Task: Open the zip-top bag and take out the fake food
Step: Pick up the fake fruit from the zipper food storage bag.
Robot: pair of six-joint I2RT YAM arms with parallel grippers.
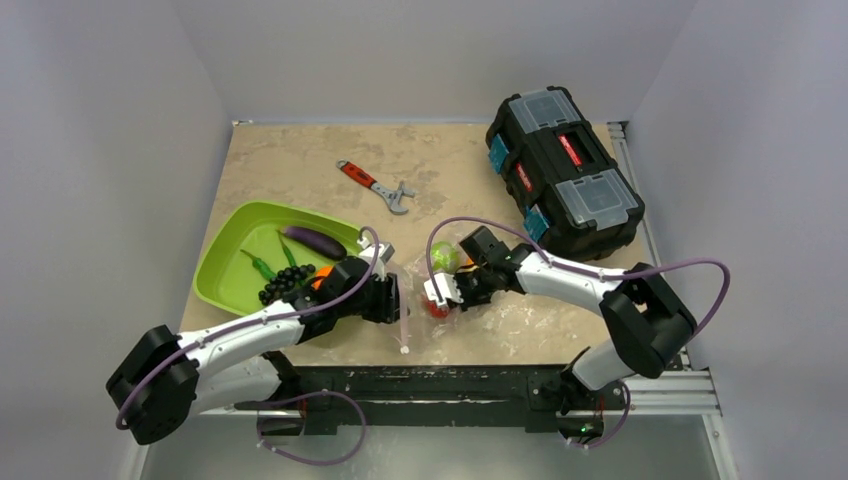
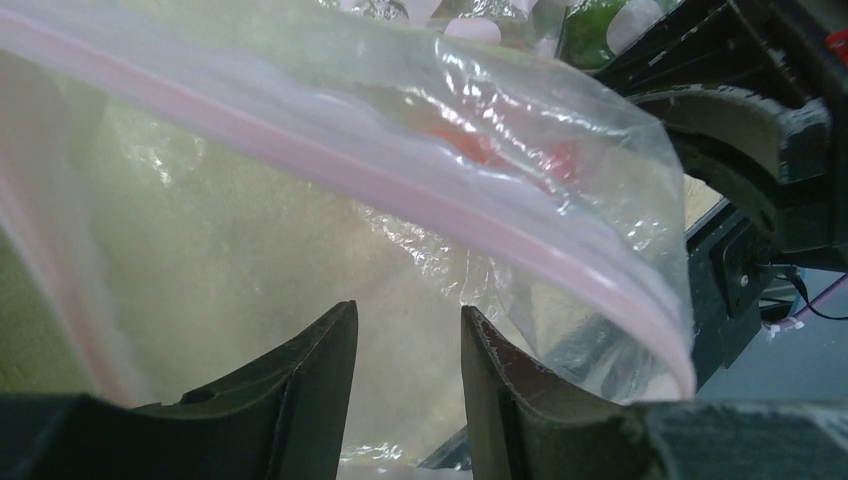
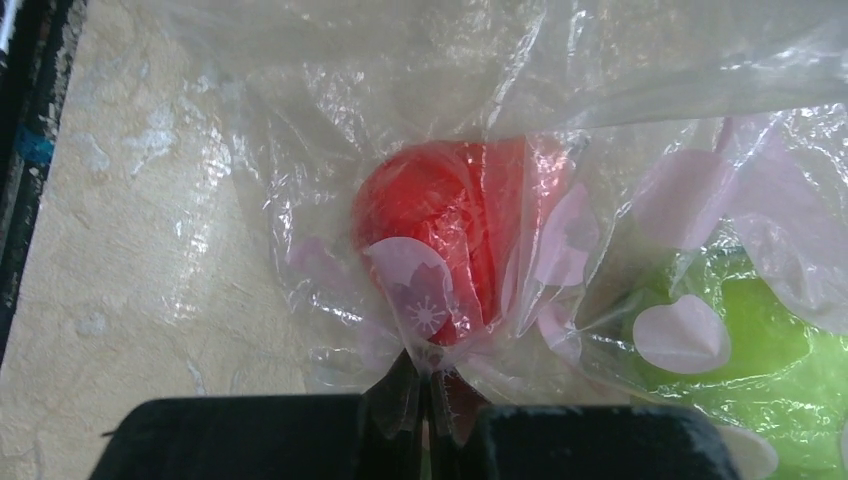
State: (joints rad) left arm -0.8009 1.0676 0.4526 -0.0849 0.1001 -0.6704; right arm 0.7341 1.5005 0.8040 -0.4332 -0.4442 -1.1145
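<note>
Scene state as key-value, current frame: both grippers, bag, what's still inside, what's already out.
left gripper: jaws apart, facing the pink zip strip
right gripper: shut, pinching the film of the zip-top bag just below the red piece
bag position: on the table between the two arms
still in bag: red piece, green piece
green tray: eggplant, green pods, dark grapes
elsewhere on table: wrench, toolbox at far right
</note>
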